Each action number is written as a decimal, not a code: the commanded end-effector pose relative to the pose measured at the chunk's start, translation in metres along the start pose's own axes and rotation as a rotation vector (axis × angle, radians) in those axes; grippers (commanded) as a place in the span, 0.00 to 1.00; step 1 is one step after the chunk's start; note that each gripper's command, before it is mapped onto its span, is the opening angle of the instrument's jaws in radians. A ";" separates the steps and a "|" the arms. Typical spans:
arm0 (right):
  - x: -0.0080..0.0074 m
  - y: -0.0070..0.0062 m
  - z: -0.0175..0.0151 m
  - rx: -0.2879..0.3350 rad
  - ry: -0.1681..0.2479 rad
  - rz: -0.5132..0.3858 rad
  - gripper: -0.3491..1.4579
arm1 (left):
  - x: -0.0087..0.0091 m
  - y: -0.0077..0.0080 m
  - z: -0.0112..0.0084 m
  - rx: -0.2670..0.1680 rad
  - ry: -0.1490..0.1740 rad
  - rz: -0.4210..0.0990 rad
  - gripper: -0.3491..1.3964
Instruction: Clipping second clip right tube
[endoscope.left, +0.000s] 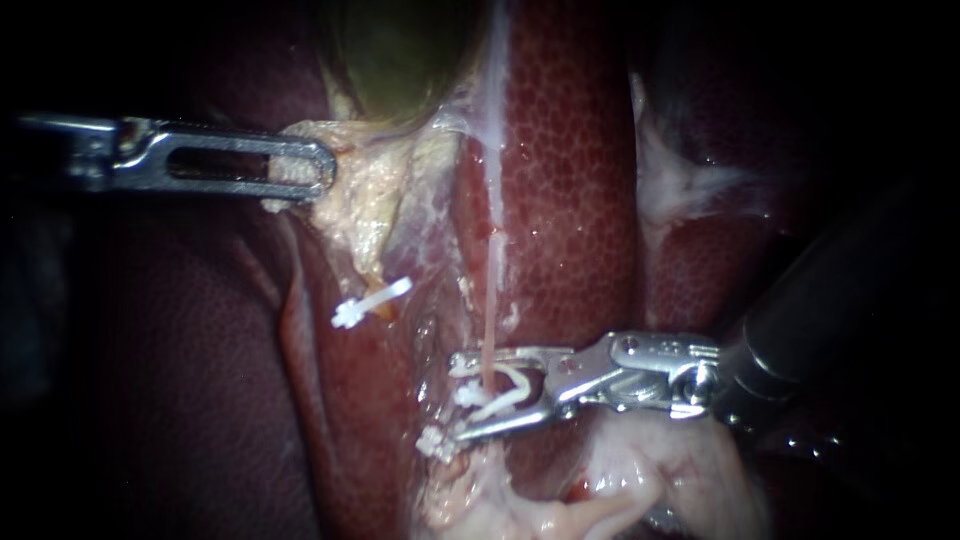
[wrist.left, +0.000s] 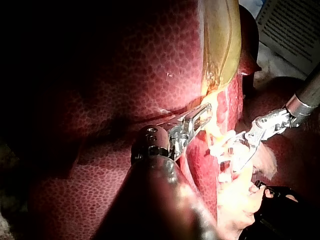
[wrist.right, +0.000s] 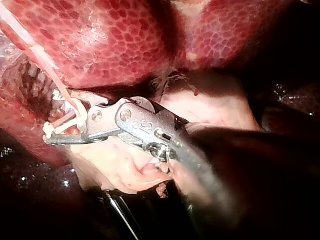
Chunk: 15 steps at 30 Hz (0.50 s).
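Observation:
The right tube (endoscope.left: 492, 300), a thin pink strand, runs down over the liver (endoscope.left: 570, 180) and passes between the jaws of my right instrument (endoscope.left: 456, 396). Those jaws stand apart and hold a white clip (endoscope.left: 508, 388) whose legs straddle the tube; the right wrist view shows the same at the right instrument (wrist.right: 55, 128). Another white clip (endoscope.left: 435, 442) sits just beyond the lower jaw's tip. My left instrument (endoscope.left: 315, 168) is shut on pale tissue (endoscope.left: 360, 190) under the gallbladder (endoscope.left: 400, 50). In the left wrist view, my left instrument (wrist.left: 205, 114) holds that yellowish tissue.
A white clip (endoscope.left: 370, 300) sits on the left tube, left of the right one. Pale fatty tissue (endoscope.left: 640, 470) lies under the right instrument's shaft. Dark liver (endoscope.left: 180, 380) fills the left side. A printed sheet (wrist.left: 292, 25) lies beyond the organ.

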 end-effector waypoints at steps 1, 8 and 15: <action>0.0000 0.0000 -0.0001 -0.001 0.000 0.000 0.42 | 0.0000 0.0000 0.0000 0.001 0.001 0.000 0.00; -0.0001 0.0002 -0.0004 0.002 -0.001 0.023 0.24 | 0.0001 0.0000 0.0000 0.001 0.001 0.000 0.00; -0.0004 0.0007 -0.0010 0.005 -0.001 0.052 0.01 | 0.0001 -0.0001 0.0000 0.001 0.000 0.000 0.00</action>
